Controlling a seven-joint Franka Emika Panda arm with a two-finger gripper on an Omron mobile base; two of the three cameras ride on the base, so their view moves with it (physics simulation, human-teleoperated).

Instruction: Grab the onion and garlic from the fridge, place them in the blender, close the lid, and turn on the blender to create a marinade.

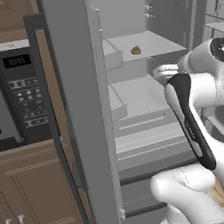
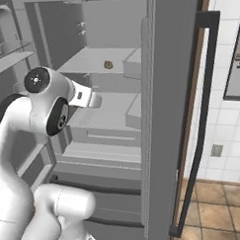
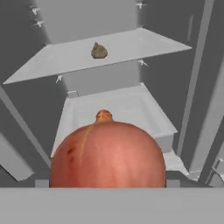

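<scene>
Gripper: your two-finger gripper (image 2: 94, 100) is reaching into the tall grey metal-finish fridge (image 1: 84, 113). Its jaws stand wide and the tips are hidden, so I read this as a grip on the onion, not empty jaws.
Onion: the smooth round orange-red onion (image 3: 107, 153) sits dead centre against the hand camera. Its stem nub points up in that view.
Garlic: the small tan-brown knobbly garlic (image 3: 99, 51) rests on the pale grey upper shelf (image 3: 131, 48), beyond the onion and higher, well apart from the hand.
Below: the pale lower shelf tray (image 3: 127, 105) lies just under and behind the onion.
Way out: judge a straight pull back. The open doors flank you on both sides, and the long dark door handle (image 1: 56, 132) and black microwave (image 1: 11, 98) stand off to your left.
</scene>
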